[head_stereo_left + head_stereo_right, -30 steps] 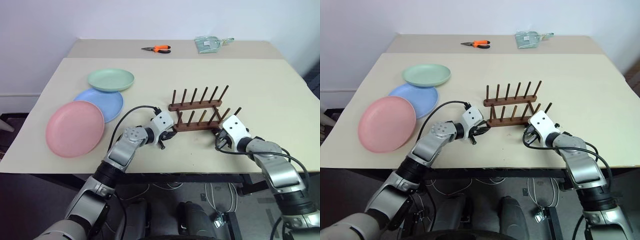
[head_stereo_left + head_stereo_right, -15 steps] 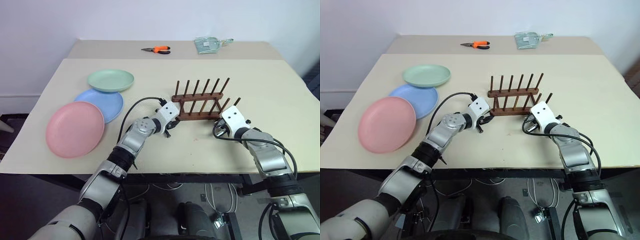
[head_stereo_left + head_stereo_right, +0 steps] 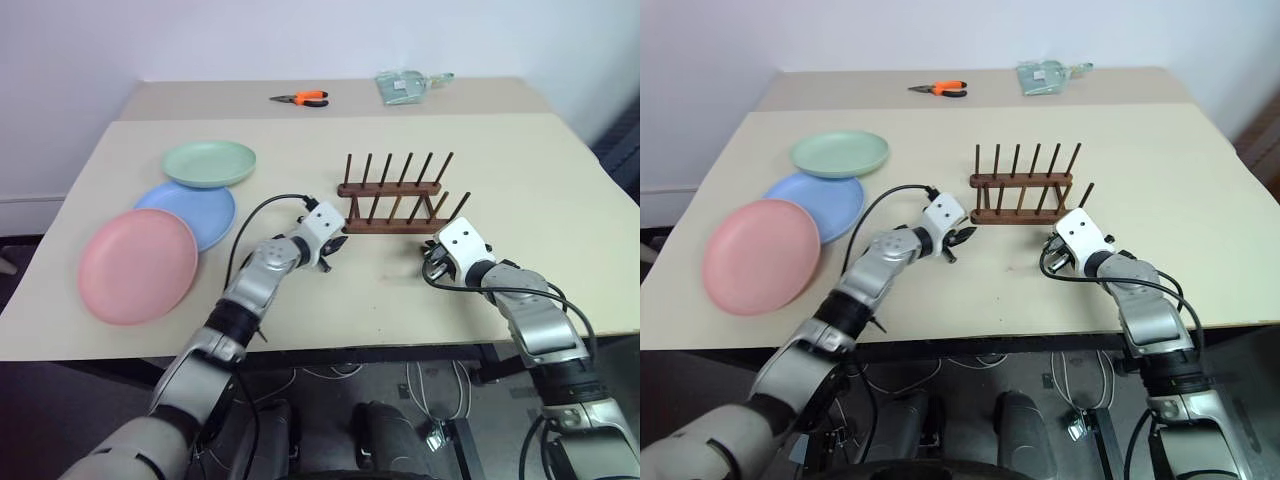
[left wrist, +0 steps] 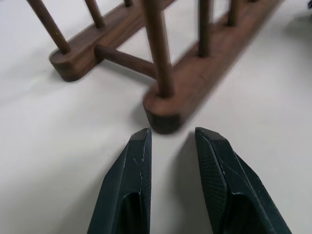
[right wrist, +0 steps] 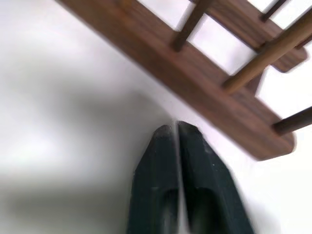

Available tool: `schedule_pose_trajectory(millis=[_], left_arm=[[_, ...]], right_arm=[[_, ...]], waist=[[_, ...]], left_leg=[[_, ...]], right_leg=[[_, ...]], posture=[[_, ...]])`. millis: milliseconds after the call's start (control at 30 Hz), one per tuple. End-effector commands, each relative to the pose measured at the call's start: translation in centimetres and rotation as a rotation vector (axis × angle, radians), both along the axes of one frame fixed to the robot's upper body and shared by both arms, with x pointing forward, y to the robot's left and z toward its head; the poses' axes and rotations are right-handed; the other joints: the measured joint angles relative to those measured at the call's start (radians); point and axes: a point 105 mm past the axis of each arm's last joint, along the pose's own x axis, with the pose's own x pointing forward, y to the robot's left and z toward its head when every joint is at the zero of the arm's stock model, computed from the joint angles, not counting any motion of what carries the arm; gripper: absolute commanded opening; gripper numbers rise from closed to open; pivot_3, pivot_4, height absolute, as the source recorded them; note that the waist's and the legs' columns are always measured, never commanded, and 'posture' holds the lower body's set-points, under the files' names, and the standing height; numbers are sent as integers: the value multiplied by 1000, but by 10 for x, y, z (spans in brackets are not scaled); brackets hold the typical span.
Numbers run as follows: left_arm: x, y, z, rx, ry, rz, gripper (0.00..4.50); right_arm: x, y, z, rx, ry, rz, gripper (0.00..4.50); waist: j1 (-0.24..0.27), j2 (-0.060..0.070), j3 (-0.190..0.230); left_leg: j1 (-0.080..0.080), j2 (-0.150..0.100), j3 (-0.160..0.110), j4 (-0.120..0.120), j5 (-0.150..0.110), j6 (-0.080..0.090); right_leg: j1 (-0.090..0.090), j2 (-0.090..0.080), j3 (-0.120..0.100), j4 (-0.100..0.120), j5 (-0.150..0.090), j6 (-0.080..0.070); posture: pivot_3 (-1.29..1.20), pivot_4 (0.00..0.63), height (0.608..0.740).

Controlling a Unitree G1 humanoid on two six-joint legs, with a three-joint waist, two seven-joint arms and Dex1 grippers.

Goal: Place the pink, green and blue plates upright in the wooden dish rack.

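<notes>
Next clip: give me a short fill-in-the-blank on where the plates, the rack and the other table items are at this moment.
1. The wooden dish rack holds ____ plates.
2. Of the three plates, the one nearest the table's front edge is the ____ plate.
3. The blue plate lies between the pink plate and the ____ plate.
4. The pliers at the table's far side have ____ handles.

Missing words: no; pink; green; orange
</notes>
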Motion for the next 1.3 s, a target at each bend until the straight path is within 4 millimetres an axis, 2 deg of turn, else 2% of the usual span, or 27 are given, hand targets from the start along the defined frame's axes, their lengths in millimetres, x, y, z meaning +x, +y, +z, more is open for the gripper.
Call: schedule_pose_trajectory(millis=[33,100,167,233,267,367,467,533,633,733,833,900,1033,1100,1167,1300], left_arm=[[-34,33,66,-277,-23,-47,2291],[-40,78,92,-371,-55,74,3265],[-38,135,106,-396,-97,297,4265],[-41,177,114,-417,-114,457,4440],[-45,206,118,-439,-134,578,4440],[-65,273,120,-458,-164,864,4440],[-96,318,103,-385,-148,1065,4440],[-116,336,90,-374,-123,1149,4440],[-141,353,64,-386,-56,1250,4440],[-151,353,48,-463,-4,1277,4440],[-148,332,30,-520,92,1208,4440],[-144,321,26,-572,130,1169,4440],[-142,324,9,-660,218,1222,4440],[-140,324,2,-709,238,1251,3901],[-136,320,-3,-733,260,1255,3130],[-127,310,2,-781,234,1200,981]], right_arm=[[-21,28,56,101,-101,226,2296],[-25,32,71,113,-118,273,3273],[-32,43,80,124,-120,348,4299],[-36,52,84,126,-119,406,4316],[-36,57,85,133,-119,429,4316],[-32,69,84,136,-112,477,4316],[-27,74,79,126,-103,509,4316],[-25,78,78,127,-97,530,4316],[-23,81,76,125,-94,552,4316],[-21,82,75,123,-93,563,4316],[-21,84,75,123,-98,577,4316],[-21,85,76,125,-104,577,4316],[-23,82,76,126,-113,565,4316],[-24,81,75,122,-117,557,4316],[-26,79,75,122,-123,546,4316],[-29,77,76,123,-131,535,4316]], waist=[[-13,1,1],[-11,0,1],[-10,0,1],[-10,1,1],[-9,1,1],[-7,-1,2],[-7,-4,3],[-7,-5,3],[-5,-5,3],[0,-6,3],[1,-6,2],[2,-6,2],[-3,-6,2],[-6,-6,2],[-8,-5,2],[-6,-5,2]], left_leg=[[-2,0,0,-2,1,-2],[-10,2,-1,-2,4,-6],[-10,2,-3,-2,6,-9],[-6,2,-4,-3,6,-9],[-5,2,-4,-3,5,-9],[-5,1,-3,-3,4,-7],[-6,1,-3,-3,4,-7],[-6,0,-2,-3,4,-7],[-6,0,-3,-3,4,-8],[-6,0,-3,-3,3,-9],[-6,0,-3,-3,2,-11],[-6,0,-3,-3,2,-11],[-7,0,-3,-4,2,-11],[-7,0,-3,-4,2,-11],[-7,0,-3,-4,2,-11],[-7,0,-2,-5,2,-11]], right_leg=[[-4,0,0,1,0,0],[-14,1,-1,3,0,0],[-14,1,-2,4,0,-1],[-10,1,-2,4,0,-2],[-9,2,-2,3,0,-2],[-8,1,-3,2,0,-1],[-9,1,-3,2,0,-1],[-9,1,-3,1,0,-1],[-9,-1,-3,1,-1,-4],[-9,-2,-2,1,-2,-5],[-9,-2,-2,1,-2,-6],[-10,-2,-2,1,-2,-6],[-10,-2,-2,1,-2,-6],[-10,-2,-2,1,-2,-6],[-10,-2,-2,1,-2,-5],[-11,-2,-2,1,-2,-5]], posture=[[0,150,740],[0,150,740],[0,150,740],[0,150,740],[0,150,740],[0,150,740],[0,150,740],[0,150,740],[0,150,740],[0,150,740],[0,150,740],[0,150,740],[0,150,740],[0,150,740],[0,150,740],[0,150,740]])
